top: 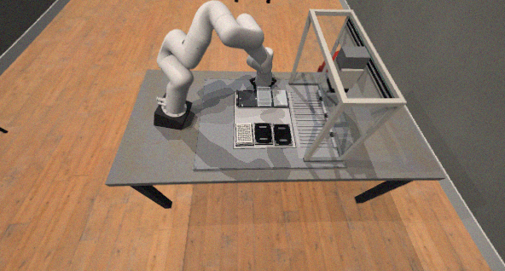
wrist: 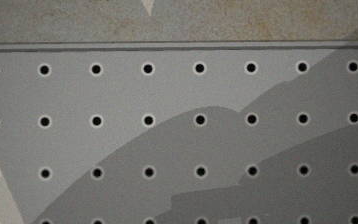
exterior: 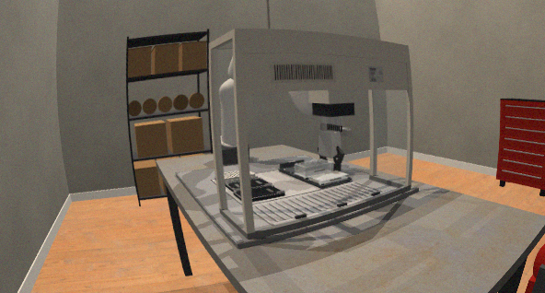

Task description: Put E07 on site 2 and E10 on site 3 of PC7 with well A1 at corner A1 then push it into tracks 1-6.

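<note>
White arm, gripper (exterior: 337,159) spread wide, nothing in it, hanging just above far edge of PC7 (top: 261,98) on my screen; carrier on apron beside rails (top: 308,118), E07 (top: 264,96) and E10 (top: 280,98) on it, E01 (top: 244,134) in near nest

Top view: arm base (top: 159,122) on table (top: 141,170), left of apron. PC7 (top: 246,98) lies on apron in front of rails (top: 308,118), far side of table. On it: E07 (top: 264,96) mid site, E10 (top: 280,98) on site nearest rails; site by handle bare. Gripper (top: 263,83) w/ fingers wide apart over far edge of PC7. Nest row nearer cam: E01 (top: 244,134) in S1, S2 (top: 263,133) & S3 (top: 282,134) w/o plates. Instrument frame (top: 375,100) right, over rails.
</note>
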Controlling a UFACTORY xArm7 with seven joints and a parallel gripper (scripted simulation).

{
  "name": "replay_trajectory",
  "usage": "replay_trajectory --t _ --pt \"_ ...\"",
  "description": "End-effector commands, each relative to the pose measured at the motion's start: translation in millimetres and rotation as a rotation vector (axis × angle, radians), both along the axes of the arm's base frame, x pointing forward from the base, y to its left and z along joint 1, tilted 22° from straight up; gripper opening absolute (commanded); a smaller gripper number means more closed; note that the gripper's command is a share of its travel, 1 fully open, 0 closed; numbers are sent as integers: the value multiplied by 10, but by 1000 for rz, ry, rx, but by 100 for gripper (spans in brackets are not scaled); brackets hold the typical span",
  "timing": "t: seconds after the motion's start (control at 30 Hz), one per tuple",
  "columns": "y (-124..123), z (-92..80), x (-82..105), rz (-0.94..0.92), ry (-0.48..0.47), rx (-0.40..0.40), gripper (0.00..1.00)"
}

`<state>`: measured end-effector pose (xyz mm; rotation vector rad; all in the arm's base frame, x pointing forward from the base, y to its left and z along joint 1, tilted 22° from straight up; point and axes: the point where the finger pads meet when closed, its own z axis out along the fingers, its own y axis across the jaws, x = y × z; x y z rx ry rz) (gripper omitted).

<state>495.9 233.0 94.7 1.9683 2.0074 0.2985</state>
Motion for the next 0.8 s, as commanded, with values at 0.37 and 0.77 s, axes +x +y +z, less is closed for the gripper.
replay_trajectory --t 0.37,0.77 --pt "-46 19 8 0 -3 2 100" --pt "-46 19 8 0 -3 2 100"
